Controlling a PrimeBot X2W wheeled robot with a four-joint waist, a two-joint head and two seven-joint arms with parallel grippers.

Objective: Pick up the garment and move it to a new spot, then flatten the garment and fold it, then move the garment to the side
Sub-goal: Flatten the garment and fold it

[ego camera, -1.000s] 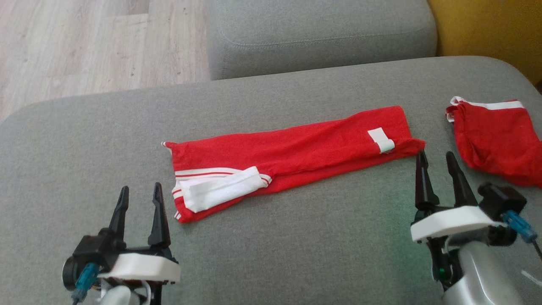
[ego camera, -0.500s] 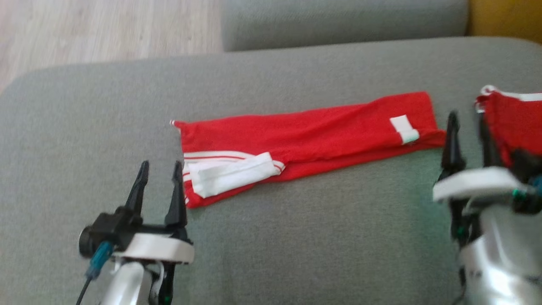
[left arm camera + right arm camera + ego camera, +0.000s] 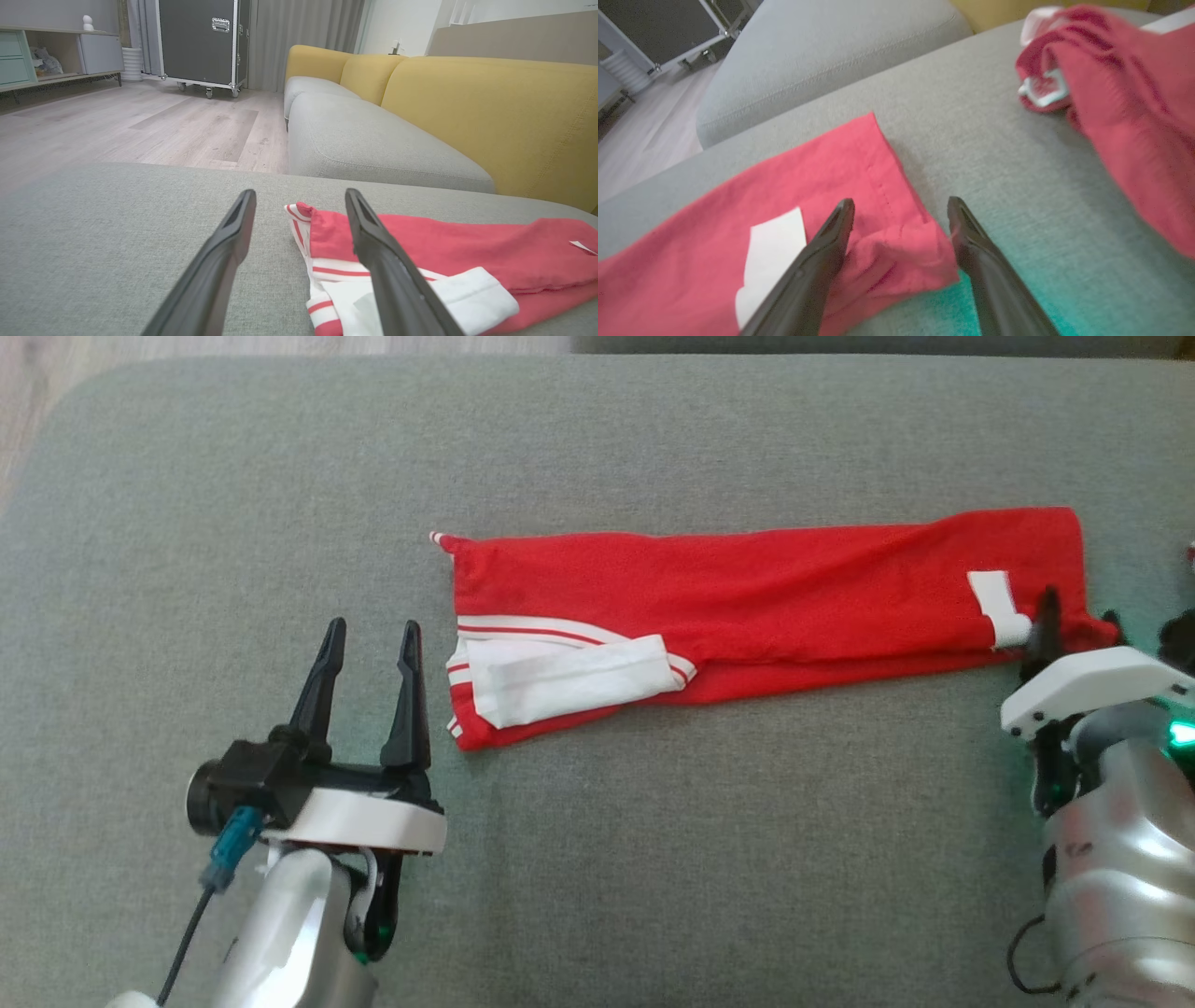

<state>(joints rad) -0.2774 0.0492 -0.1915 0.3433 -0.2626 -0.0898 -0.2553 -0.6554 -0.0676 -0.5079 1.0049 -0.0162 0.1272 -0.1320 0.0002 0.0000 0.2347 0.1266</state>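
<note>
Red white-striped fabric garment (image 3: 766,597) lies as a long folded strip across the wide grey sofa cushion (image 3: 597,859). Left gripper (image 3: 372,627), jaws wide and empty, sits just left of its striped end. Right gripper (image 3: 1080,607), equally wide, straddles its near right corner, clamping nothing.

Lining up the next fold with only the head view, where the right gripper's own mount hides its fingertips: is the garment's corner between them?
Observer: Yes. In the right wrist view the open right gripper has the bunched corner of the garment between its fingers, not pinched.
Operator: Anything close on its right?
Observer: A second red garment lies there, apart, with bare cushion between.
</note>
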